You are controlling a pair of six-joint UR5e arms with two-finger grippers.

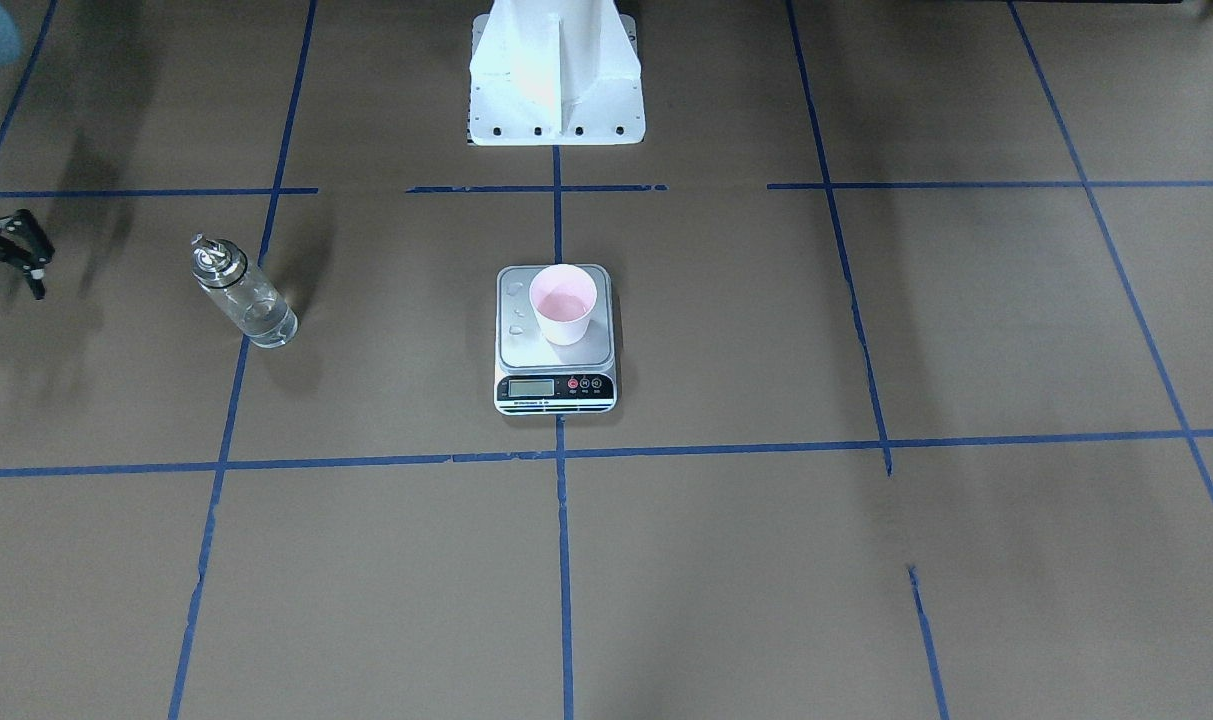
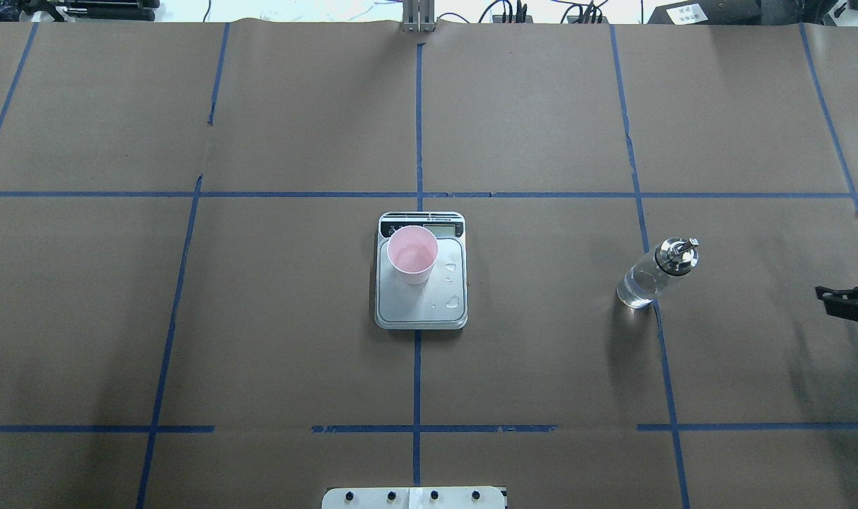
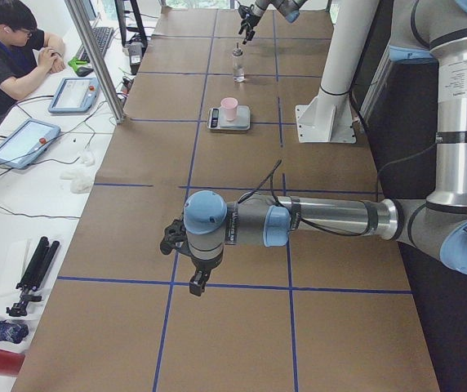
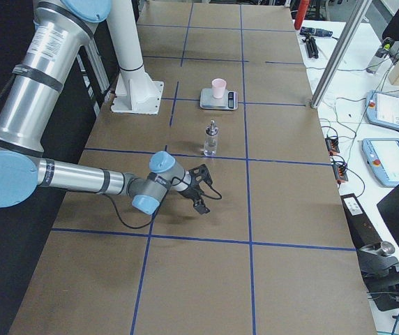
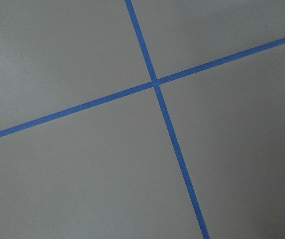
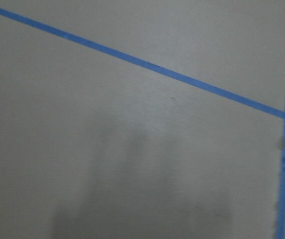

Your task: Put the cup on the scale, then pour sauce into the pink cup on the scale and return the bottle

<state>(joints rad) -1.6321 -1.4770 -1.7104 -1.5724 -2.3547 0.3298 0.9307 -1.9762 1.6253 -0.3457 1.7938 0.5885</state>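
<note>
The pale pink cup [image 1: 563, 305] stands upright on the silver scale [image 1: 526, 348] at the table's middle; a few clear drops lie on the platform beside it. Both also show from overhead, the cup [image 2: 412, 254] on the scale [image 2: 414, 309]. The glass bottle [image 2: 651, 277] with its silver pourer stands upright on the table on my right side, holding clear sauce, touched by nothing. My right gripper [image 2: 828, 300] is open and empty, well to the right of the bottle. My left gripper [image 3: 183, 265] hovers far from the scale; it is open.
The white robot base [image 1: 556, 85] stands behind the scale. Blue tape lines cross the brown table cover. In the exterior left view a person [image 3: 13, 49] sits at a side bench with tablets [image 3: 21, 140] and cables.
</note>
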